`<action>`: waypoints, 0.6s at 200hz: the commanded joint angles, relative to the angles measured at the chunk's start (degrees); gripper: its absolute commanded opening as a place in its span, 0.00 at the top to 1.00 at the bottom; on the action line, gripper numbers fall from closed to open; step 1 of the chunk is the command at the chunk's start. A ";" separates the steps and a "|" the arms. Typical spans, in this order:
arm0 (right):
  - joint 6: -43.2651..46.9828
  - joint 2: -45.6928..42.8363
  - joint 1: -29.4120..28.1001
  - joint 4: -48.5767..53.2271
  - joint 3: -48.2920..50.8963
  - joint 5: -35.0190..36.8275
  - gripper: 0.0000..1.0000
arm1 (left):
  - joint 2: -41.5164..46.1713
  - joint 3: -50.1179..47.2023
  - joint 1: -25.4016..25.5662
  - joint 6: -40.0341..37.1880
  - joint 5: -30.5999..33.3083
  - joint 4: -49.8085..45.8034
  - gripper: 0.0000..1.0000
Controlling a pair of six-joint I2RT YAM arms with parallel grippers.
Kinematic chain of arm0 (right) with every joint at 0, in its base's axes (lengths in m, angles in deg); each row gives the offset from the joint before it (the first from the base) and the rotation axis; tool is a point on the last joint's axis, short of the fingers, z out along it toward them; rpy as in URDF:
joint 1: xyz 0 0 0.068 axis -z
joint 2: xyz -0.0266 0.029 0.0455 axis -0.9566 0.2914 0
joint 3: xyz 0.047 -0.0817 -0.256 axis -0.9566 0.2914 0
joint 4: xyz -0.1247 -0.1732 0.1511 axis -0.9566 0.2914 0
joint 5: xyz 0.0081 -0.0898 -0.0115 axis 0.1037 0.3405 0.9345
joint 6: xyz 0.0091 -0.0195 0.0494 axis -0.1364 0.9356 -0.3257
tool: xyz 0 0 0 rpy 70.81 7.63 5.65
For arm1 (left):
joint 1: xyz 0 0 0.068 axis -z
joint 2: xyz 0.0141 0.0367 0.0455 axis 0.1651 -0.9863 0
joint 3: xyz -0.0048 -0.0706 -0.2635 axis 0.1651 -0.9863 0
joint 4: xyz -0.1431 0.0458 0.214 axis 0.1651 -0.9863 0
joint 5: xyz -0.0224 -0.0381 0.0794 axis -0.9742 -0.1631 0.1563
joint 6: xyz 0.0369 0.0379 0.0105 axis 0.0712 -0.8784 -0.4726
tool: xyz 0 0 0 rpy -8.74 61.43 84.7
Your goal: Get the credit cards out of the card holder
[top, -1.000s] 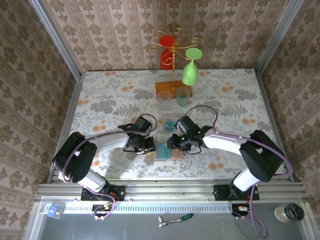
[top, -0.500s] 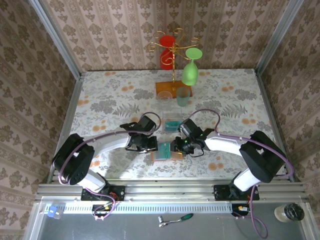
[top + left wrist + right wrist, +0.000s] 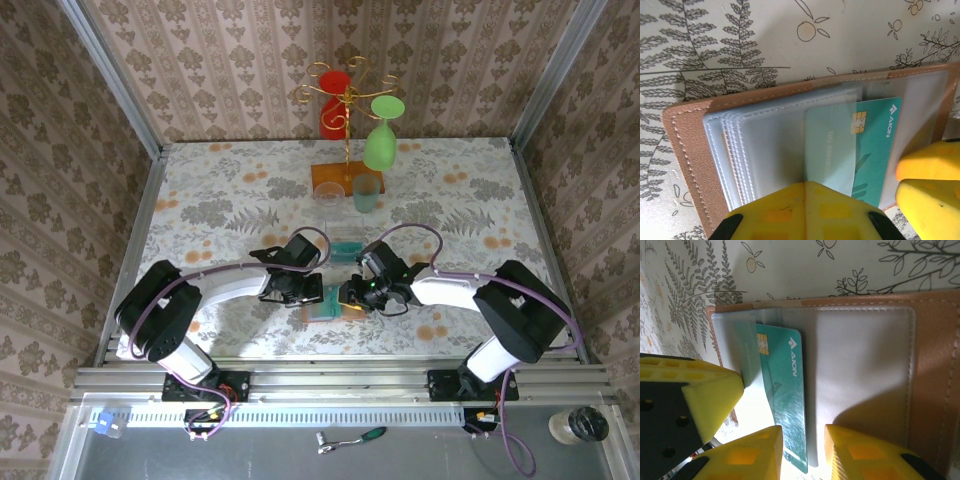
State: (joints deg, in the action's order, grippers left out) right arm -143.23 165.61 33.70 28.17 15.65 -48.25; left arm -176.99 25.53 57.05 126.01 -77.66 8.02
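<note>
Teal card (image 3: 875, 145), judged thin, stiff, slick, is lodged half out of the holder's (image 3: 685, 150) sleeve (image 3: 770, 150), ahead of the closed left claw (image 3: 806, 189). The right claw (image 3: 803, 440) is held apart astride its end, where a pinch is advised.

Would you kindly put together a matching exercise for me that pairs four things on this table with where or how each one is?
Things:
1. teal card
2. card holder
3. green wine glass
4. clear tray

Places or states:
A. hanging upside down on the gold rack
B. partly out of a clear sleeve
C. just beyond the card holder, toward the rack
D. lying open on the table

Pairs: 1-B, 2-D, 3-A, 4-C.
</note>
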 commanded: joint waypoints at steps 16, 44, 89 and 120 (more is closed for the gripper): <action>-1.63 2.56 0.34 -4.39 1.27 -2.04 0.72 | -1.21 0.02 0.07 -0.08 0.12 0.37 0.93; -2.46 3.75 0.36 -7.42 2.03 -3.26 0.73 | -1.97 -0.38 -0.07 -0.56 0.33 0.14 0.93; -3.37 3.79 0.38 -9.91 2.42 -4.10 0.77 | -3.15 -0.92 -0.14 -1.13 0.87 -0.46 0.94; -3.50 2.62 0.33 -8.28 2.16 -2.99 0.81 | -3.00 -1.05 -0.17 -1.30 0.94 -0.49 0.94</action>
State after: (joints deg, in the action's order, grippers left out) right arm -146.19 168.63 33.90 19.53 17.42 -51.24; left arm -178.21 25.53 57.05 125.95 -78.10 9.81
